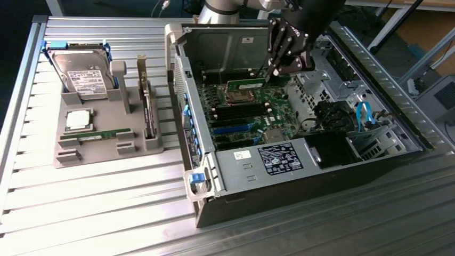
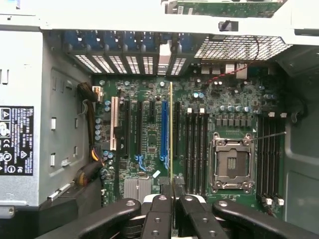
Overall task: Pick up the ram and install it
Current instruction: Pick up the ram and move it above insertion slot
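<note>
Over the open computer case point(image 1: 235, 160), my gripper point(image 1: 276, 74) is shut on the ram point(image 1: 245, 85), a thin green stick hanging above the motherboard point(image 1: 249, 114) near the processor socket point(image 1: 238, 96). In the wrist view the ram point(image 2: 171, 134) appears edge-on as a thin line running out from between my black fingers point(image 2: 158, 219). It hangs over the board beside the black memory slots point(image 2: 197, 144), and the frames do not show it touching them. The gripper point(image 2: 172, 199) pinches the stick near its middle.
A grey parts holder point(image 1: 99, 144) on the exterior view's left carries a hard drive point(image 1: 82, 74), a silver processor chip point(image 1: 78, 119), another green memory stick point(image 1: 96, 136) and a dark expansion card point(image 1: 148, 106). The power supply point(image 1: 274, 157) and the case walls hem in the board.
</note>
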`<state>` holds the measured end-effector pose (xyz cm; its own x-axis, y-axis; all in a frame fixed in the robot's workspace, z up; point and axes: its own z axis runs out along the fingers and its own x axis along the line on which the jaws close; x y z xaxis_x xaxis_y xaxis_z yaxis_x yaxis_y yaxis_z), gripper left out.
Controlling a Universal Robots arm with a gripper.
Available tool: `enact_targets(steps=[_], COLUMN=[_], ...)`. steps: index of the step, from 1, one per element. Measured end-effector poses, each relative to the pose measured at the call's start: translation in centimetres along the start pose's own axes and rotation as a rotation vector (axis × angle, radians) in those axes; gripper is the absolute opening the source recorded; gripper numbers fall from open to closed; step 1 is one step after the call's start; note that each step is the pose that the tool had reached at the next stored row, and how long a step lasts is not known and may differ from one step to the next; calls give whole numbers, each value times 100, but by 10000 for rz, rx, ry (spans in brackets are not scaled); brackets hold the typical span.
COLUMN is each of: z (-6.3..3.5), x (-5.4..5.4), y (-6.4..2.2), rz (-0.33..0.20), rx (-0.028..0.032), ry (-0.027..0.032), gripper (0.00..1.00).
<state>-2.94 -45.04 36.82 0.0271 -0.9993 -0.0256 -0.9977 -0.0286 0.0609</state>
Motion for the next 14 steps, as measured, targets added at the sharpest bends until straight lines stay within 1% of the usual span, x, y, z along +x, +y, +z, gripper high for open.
enact_targets(steps=[7, 11, 14], z=[15, 28, 32], x=[-145, -278, -325], y=[-5, -9, -11], rz=[1, 0, 0], rx=[0, 0, -1], ry=[0, 0, 1], gripper=[12, 12, 12])
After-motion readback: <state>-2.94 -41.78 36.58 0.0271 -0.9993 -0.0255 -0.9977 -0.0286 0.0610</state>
